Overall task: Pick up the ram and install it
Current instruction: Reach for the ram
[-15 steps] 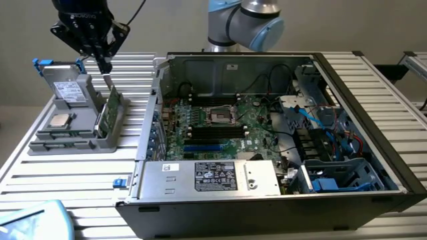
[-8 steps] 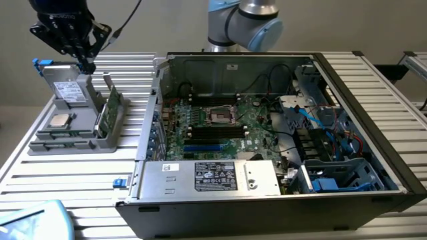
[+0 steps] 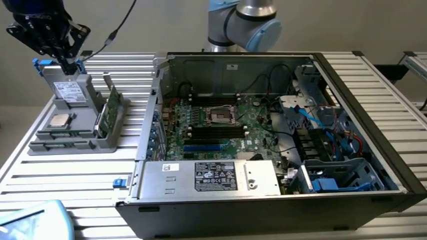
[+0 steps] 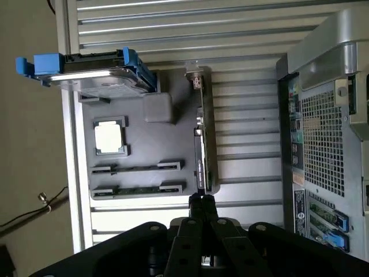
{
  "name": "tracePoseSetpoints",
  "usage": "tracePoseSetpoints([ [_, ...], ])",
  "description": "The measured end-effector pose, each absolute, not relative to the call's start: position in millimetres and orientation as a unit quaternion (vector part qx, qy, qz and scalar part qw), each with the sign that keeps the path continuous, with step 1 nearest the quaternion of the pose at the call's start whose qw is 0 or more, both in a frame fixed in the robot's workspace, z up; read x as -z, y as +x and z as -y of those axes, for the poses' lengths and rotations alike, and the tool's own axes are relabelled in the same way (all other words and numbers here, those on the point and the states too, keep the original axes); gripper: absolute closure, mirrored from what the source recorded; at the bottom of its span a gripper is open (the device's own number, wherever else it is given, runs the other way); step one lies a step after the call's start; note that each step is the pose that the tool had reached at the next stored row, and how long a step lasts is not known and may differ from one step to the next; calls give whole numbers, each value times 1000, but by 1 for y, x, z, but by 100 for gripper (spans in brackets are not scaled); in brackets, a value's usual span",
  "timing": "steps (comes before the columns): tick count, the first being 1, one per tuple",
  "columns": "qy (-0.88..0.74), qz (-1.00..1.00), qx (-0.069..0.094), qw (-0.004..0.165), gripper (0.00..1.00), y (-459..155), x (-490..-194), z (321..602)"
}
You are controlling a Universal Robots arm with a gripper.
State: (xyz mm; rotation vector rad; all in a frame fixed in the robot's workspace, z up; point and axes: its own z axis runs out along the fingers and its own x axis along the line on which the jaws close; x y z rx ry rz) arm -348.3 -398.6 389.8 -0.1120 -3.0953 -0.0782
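Wrist view: the gripper [image 4: 202,201] has its 2 fingers pressed together tip to tip, with nothing between them. It hangs above the grey tray [image 4: 150,147], clear of everything on it. The ram [image 4: 137,189] sits in its holder on the tray, off to one side of the shut jaws and not touching them. Another stick [image 4: 137,167] lies parallel to it, 1 holder farther from the jaws. Straight ahead of the fingertips stands the green card [image 4: 202,144], seen edge-on, its near end closest to the jaws. Farther out on the ram's side sits the silver processor [image 4: 110,137]. Beyond that is the hard drive [image 4: 98,78] with blue rails, the thing on the tray farthest from the jaws. On the opposite side of the jaws from the ram is the open computer case [image 4: 323,115], well apart. In the exterior view its motherboard [image 3: 220,125] lies exposed, with black memory slots [image 3: 217,131] near the middle.
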Motion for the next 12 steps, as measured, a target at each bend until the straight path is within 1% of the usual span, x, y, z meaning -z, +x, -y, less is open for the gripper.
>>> tracePoseSetpoints([
  [12,-36,999,26,25,89,-403,-388,399],
])
